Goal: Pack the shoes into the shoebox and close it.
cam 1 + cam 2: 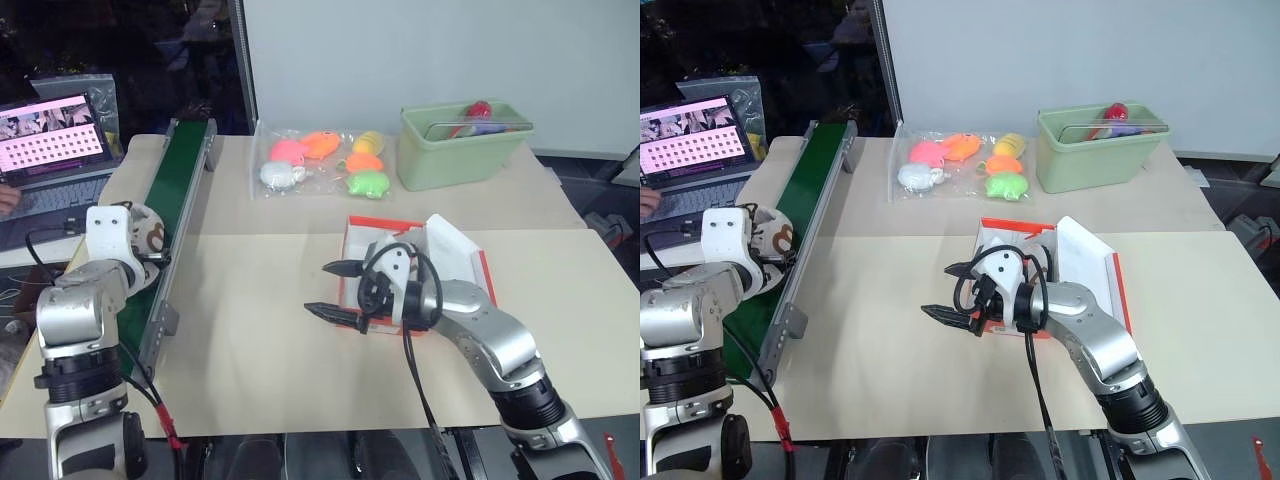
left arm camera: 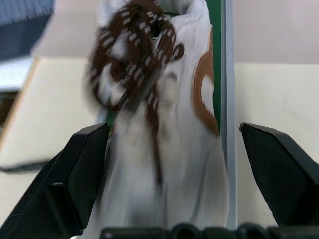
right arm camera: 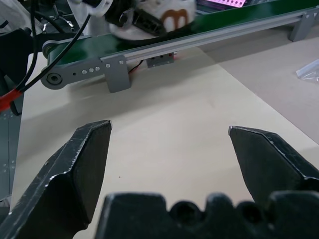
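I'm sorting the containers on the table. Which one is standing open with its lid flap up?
The red-orange shoebox beside the right end effector: its white-lined flap is raised. The pale green bin behind it has no lid.

We are looking along the right gripper (image 3: 169, 149), whose two black fingers (image 3: 82, 167) are standing wide apart at about seven and five o'clock with nothing between them. Beyond them the beige tabletop (image 3: 174, 114) is lying bare. At twelve o'clock a green conveyor belt (image 3: 164, 35) with a grey metal side rail is crossing the table, its roller end sitting toward ten o'clock. On the belt, near twelve o'clock, a white sneaker (image 3: 164, 15) with brown markings is resting, and the left gripper (image 3: 127, 15) is reaching around it. Black and red cables (image 3: 20, 74) are hanging at nine o'clock.
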